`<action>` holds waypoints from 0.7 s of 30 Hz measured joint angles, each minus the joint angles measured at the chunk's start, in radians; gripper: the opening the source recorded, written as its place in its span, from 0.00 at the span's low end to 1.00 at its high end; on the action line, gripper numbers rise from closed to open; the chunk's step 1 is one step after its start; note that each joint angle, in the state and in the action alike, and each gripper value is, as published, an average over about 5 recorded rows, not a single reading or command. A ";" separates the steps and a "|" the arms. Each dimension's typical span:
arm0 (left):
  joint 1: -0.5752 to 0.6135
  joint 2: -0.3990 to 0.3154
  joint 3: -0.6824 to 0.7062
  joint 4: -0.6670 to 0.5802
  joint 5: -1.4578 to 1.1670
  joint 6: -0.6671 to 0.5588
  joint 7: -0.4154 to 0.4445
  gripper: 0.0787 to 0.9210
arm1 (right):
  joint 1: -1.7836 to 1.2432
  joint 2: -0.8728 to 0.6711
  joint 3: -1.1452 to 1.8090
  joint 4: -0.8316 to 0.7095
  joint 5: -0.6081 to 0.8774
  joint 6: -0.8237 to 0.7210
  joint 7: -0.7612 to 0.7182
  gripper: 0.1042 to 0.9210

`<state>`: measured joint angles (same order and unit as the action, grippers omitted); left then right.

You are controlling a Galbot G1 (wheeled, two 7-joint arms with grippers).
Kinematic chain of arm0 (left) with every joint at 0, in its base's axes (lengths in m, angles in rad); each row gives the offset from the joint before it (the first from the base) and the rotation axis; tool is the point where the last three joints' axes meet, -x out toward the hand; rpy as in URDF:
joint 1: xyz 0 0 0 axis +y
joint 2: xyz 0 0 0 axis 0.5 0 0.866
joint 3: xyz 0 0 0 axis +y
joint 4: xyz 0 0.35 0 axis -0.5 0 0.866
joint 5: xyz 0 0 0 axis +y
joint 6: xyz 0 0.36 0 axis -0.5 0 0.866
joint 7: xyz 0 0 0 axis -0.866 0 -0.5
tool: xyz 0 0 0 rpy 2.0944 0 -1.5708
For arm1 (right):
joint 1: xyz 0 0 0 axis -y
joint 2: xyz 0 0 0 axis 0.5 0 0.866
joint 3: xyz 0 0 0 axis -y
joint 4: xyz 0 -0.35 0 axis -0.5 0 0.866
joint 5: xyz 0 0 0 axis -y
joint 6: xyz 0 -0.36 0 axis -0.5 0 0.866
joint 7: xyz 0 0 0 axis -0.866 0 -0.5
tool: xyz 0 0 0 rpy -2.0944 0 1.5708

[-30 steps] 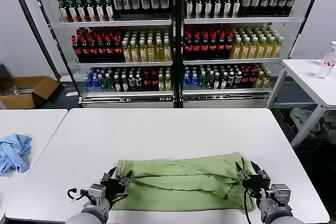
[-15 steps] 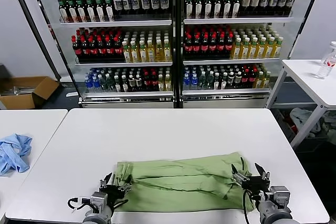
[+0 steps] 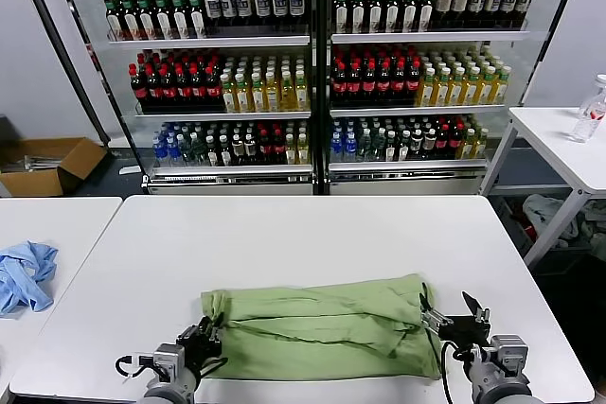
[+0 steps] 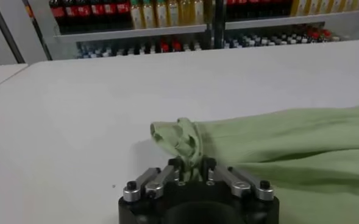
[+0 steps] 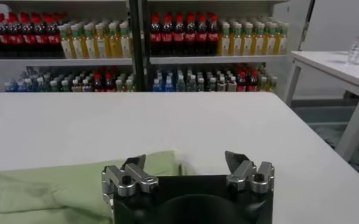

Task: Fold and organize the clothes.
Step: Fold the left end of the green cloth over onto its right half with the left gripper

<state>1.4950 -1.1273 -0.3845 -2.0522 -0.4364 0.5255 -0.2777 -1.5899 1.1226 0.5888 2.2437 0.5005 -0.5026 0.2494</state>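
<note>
From the head camera, the light green polo shirt (image 3: pixel 317 326) lies folded into a long band across the near part of the white surface (image 3: pixel 303 234), with the left claw (image 3: pixel 202 340) at its left end and the right claw (image 3: pixel 447 314) just off its right end, while a light blue cloth (image 3: pixel 24 274) sits on the neighbouring surface to the left. In the left wrist view the left claw (image 4: pixel 192 167) is pressed together on a bunched corner of the polo shirt (image 4: pixel 277 155). In the right wrist view the right claw (image 5: pixel 185 167) stands spread wide and holds nothing, the polo shirt (image 5: pixel 57 189) lying beside one of its fingers (image 5: pixel 132 165).

My head camera looks down at the desk (image 3: pixel 312 234) toward twelve o'clock; both wrist cameras sit low, close behind each tool, sharing the bottle shelves (image 3: pixel 312 73).
</note>
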 measured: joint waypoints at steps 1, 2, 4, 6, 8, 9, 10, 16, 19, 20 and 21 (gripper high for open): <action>-0.003 0.005 -0.010 0.004 -0.007 -0.001 0.003 0.09 | 0.001 -0.002 0.001 0.000 0.002 0.001 0.000 0.88; -0.006 0.012 -0.021 0.008 -0.013 -0.003 0.006 0.06 | 0.003 -0.004 0.001 0.000 0.004 0.002 0.000 0.88; -0.014 0.027 -0.047 0.017 -0.022 -0.006 0.012 0.04 | 0.007 -0.008 0.002 0.000 0.008 0.003 0.000 0.88; -0.023 0.047 -0.079 0.028 -0.027 -0.010 0.020 0.03 | 0.011 -0.011 0.002 0.001 0.011 0.004 0.000 0.88; -0.035 0.070 -0.118 0.039 -0.028 -0.014 0.027 0.03 | 0.014 -0.014 0.002 0.002 0.014 0.004 0.001 0.88; -0.040 0.082 -0.138 0.046 -0.029 -0.017 0.031 0.03 | 0.016 -0.016 0.001 0.003 0.015 0.004 0.000 0.88; -0.047 0.095 -0.161 0.053 -0.029 -0.019 0.035 0.03 | 0.017 -0.017 0.001 0.004 0.016 0.005 0.000 0.88; -0.080 0.177 -0.299 0.082 -0.032 -0.025 0.052 0.03 | 0.018 -0.029 0.003 0.014 0.019 0.006 -0.001 0.88; -0.085 0.200 -0.347 0.075 -0.054 -0.019 0.056 0.03 | 0.016 -0.031 0.004 0.016 0.019 0.007 -0.002 0.88; -0.086 0.204 -0.358 0.068 -0.068 -0.015 0.057 0.03 | 0.015 -0.031 0.004 0.016 0.019 0.007 -0.002 0.88; -0.087 0.207 -0.367 0.058 -0.085 -0.011 0.057 0.03 | 0.014 -0.031 0.004 0.016 0.019 0.007 -0.002 0.88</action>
<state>1.4076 -0.9204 -0.7511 -1.9946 -0.5212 0.5145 -0.2203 -1.5759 1.0912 0.5932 2.2597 0.5191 -0.4956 0.2471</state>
